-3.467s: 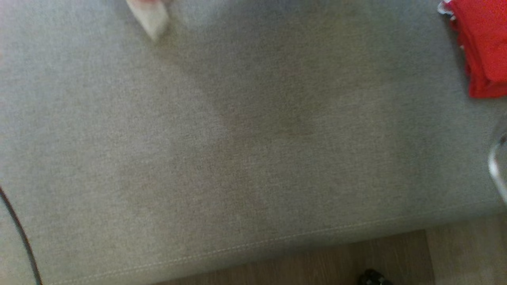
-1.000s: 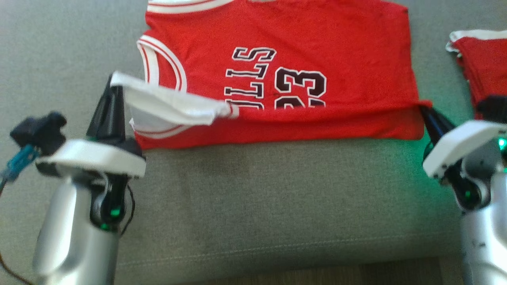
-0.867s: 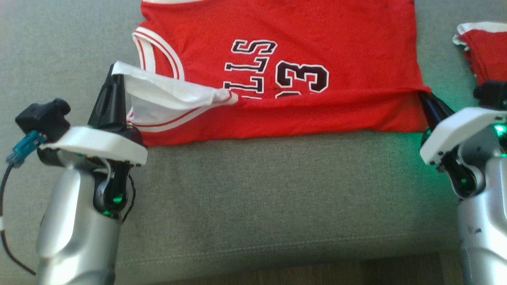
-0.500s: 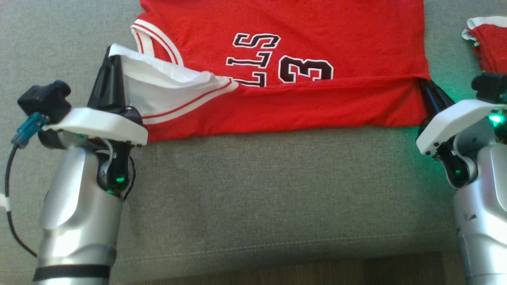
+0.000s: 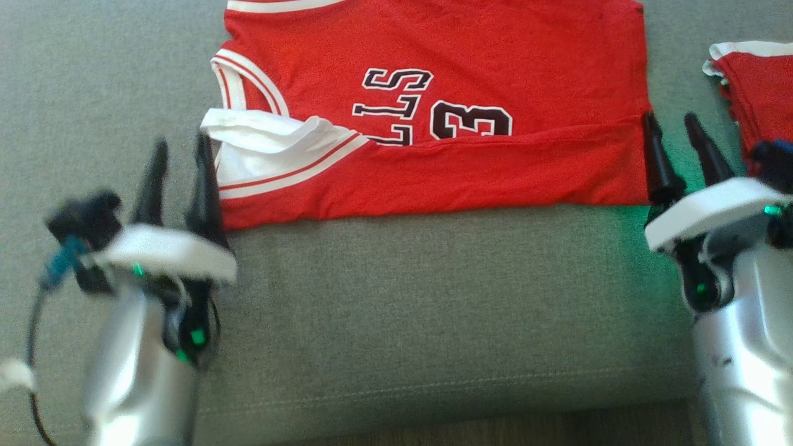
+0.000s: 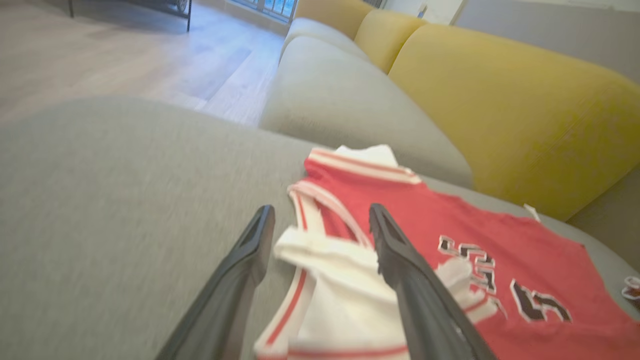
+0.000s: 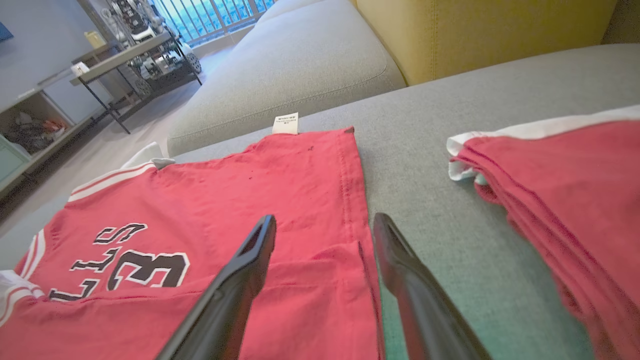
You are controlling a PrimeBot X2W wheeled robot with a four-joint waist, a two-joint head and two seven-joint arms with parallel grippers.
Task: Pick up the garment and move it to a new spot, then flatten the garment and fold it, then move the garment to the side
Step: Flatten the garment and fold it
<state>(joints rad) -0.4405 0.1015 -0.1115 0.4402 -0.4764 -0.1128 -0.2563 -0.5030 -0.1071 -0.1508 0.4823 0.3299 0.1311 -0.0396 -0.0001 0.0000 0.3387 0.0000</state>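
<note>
Garment, item one: a red sleeveless basketball jersey with white trim and black lettering [image 5: 427, 167], lying flat on the grey woven sofa seat [image 5: 396, 297], lettering facing up. I note its near edge is folded over as a long red strip that covers the lower part of the numerals. At its left end a white-lined corner with a red stripe is turned up. A small white label [image 7: 285, 123] pokes out at its far edge. Item two: the left gripper [image 5: 181, 147], fingers spread apart and holding nothing, with the inner finger just beside the jersey's left edge. From its wrist camera I see the white corner lying under the gap between the fingers. Item three: the right gripper [image 5: 670, 121], fingers likewise parted and empty, standing at the jersey's right edge, whose hemmed side runs beneath the gap in its wrist view. Item four: a second red cloth with white trim, folded in layers [image 5: 759, 93], on the seat to the right, apart from the jersey. Item five: a mustard-yellow sofa backrest [image 6: 500, 100] behind the seat. Item six: a pale wood floor [image 6: 125, 55] beyond.
</note>
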